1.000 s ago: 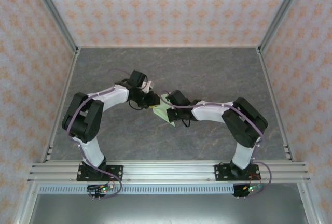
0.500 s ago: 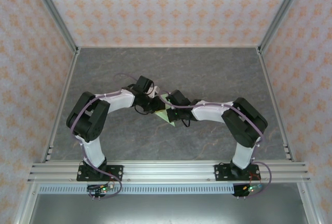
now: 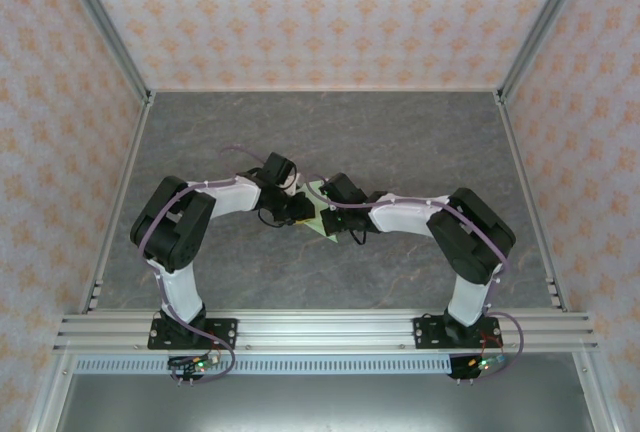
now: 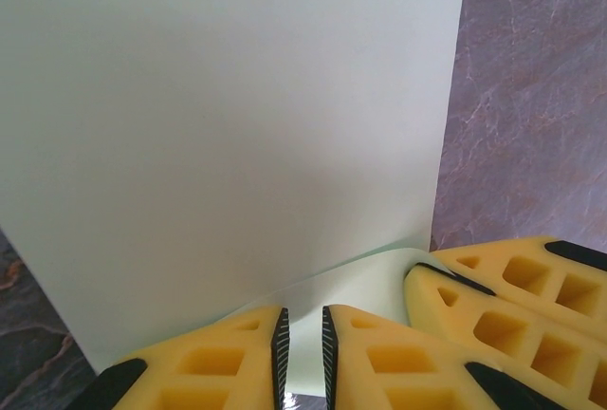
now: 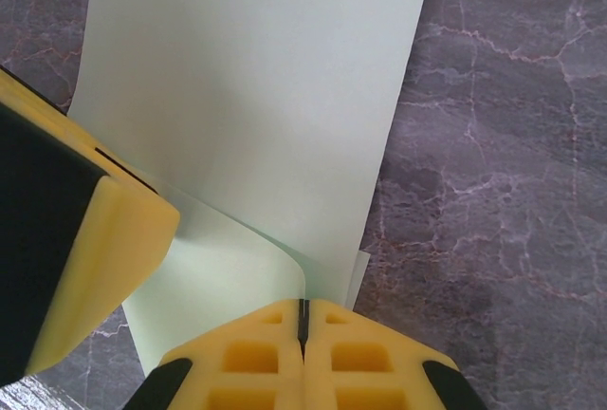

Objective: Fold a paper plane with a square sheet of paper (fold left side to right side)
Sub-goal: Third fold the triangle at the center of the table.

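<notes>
The square sheet of paper (image 3: 323, 224), pale green, lies mid-table, bent over on itself. In the right wrist view a broad flap (image 5: 256, 97) lies over a lower layer, and its curled edge runs into my right gripper (image 5: 303, 310), which is shut on it. My left gripper (image 4: 302, 348) hovers low over the paper (image 4: 237, 116) with its jaws a narrow slit apart and nothing between them. The right fingers (image 4: 503, 296) sit just to its right; the left finger (image 5: 104, 249) shows beside the curl. From above, the left gripper (image 3: 303, 209) and right gripper (image 3: 325, 207) meet over the sheet.
Grey marbled tabletop (image 3: 400, 142) inside patterned walls. Aluminium posts (image 3: 100, 22) rise at the back corners, and a rail (image 3: 320, 330) carrying both arm bases runs along the near edge. Bare table lies behind and on both sides of the arms.
The left arm has moved down and slightly toward the near edge, and less of the paper shows from above. The right arm has stayed put.
</notes>
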Controlling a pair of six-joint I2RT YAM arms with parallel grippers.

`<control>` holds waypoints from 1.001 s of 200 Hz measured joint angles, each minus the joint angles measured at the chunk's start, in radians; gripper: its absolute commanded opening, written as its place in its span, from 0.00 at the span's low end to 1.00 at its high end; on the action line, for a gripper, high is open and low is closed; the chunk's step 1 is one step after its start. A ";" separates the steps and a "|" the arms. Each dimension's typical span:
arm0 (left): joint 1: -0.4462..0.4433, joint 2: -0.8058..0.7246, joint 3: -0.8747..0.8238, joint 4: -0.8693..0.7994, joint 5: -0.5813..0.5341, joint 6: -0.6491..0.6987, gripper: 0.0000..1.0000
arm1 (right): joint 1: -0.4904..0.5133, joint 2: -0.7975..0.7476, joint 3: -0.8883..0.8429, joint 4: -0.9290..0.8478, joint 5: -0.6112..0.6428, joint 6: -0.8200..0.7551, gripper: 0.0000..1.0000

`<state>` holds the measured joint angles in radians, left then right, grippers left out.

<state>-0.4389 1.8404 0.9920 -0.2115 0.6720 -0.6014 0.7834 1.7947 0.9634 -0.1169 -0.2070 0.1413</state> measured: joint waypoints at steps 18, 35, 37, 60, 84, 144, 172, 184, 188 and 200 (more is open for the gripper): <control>0.000 0.002 0.000 0.000 -0.002 0.000 0.21 | 0.000 0.000 0.004 -0.006 -0.001 0.000 0.03; 0.000 0.002 0.000 0.000 -0.004 0.002 0.21 | -0.001 0.000 0.012 -0.018 -0.003 0.000 0.09; 0.000 0.002 0.000 0.000 -0.004 0.002 0.21 | -0.001 0.000 0.013 -0.021 -0.003 0.001 0.10; 0.000 0.002 -0.004 0.004 -0.007 0.007 0.20 | -0.007 -0.003 0.026 -0.056 -0.014 0.000 0.21; 0.000 0.002 -0.008 0.011 -0.007 0.007 0.20 | -0.019 -0.042 0.032 -0.118 -0.002 0.013 0.33; 0.000 0.002 -0.011 0.016 -0.007 0.008 0.20 | -0.025 -0.271 -0.013 -0.148 -0.032 0.073 0.44; 0.000 0.002 -0.011 0.016 -0.007 0.007 0.20 | -0.025 -0.293 -0.060 -0.106 -0.158 0.164 0.41; 0.000 0.002 -0.011 0.016 -0.007 0.007 0.20 | -0.025 -0.280 -0.080 -0.077 -0.213 0.213 0.40; 0.000 0.002 -0.011 0.016 -0.007 0.007 0.20 | -0.025 -0.275 -0.084 -0.071 -0.227 0.227 0.40; 0.000 0.002 -0.011 0.016 -0.007 0.007 0.20 | -0.025 -0.252 -0.096 -0.052 -0.263 0.264 0.40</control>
<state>-0.4389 1.8420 0.9806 -0.1959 0.6647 -0.5941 0.7586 1.5425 0.8677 -0.1692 -0.4698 0.4057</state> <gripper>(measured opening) 0.198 0.398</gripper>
